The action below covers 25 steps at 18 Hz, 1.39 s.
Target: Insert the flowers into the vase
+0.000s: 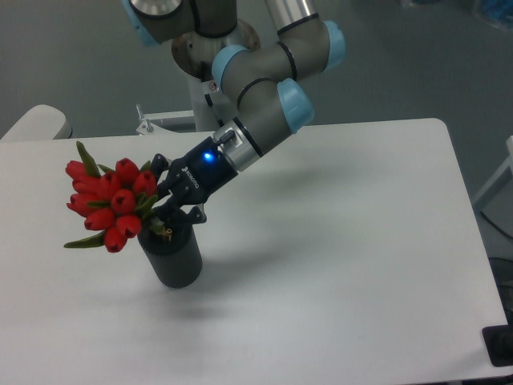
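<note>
Camera view showed you the flowers (111, 202) tilted left over the vase (174, 255) mouth, stems apparently entering it, while the gripper (163, 207) was holding their stems, on the white table (345, 241).

One marking shows: a short line of small white lettering, probably a brand name, printed along the side of the black two-finger gripper (160, 210), just ahead of the glowing blue light on its wrist end. The letters are small but can be read as ROBOTIQ. A small red-and-white sticker on the arm's white base column (202, 96) cannot be read.
</note>
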Each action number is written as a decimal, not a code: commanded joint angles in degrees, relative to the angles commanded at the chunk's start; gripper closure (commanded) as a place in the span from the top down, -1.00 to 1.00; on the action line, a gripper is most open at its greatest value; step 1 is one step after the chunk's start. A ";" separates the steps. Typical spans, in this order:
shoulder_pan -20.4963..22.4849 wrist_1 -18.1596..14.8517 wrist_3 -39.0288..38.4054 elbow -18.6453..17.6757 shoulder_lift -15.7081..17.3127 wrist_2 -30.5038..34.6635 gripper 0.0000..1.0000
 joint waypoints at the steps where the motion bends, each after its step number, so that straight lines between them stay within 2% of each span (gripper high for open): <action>1: 0.09 0.00 -0.18 0.00 0.09 0.00 0.16; 3: 0.35 0.00 0.00 -0.09 0.09 0.00 0.40; 7: 0.44 -0.17 -0.18 -0.17 0.00 0.00 0.58; 10: 0.53 0.00 0.35 -0.09 0.18 1.14 1.00; 18: 1.05 0.00 0.52 0.00 1.14 10.19 1.00; 21: 1.84 -0.09 0.53 0.62 2.63 13.61 1.00; 25: 3.16 -0.53 -0.26 3.51 3.08 20.03 1.00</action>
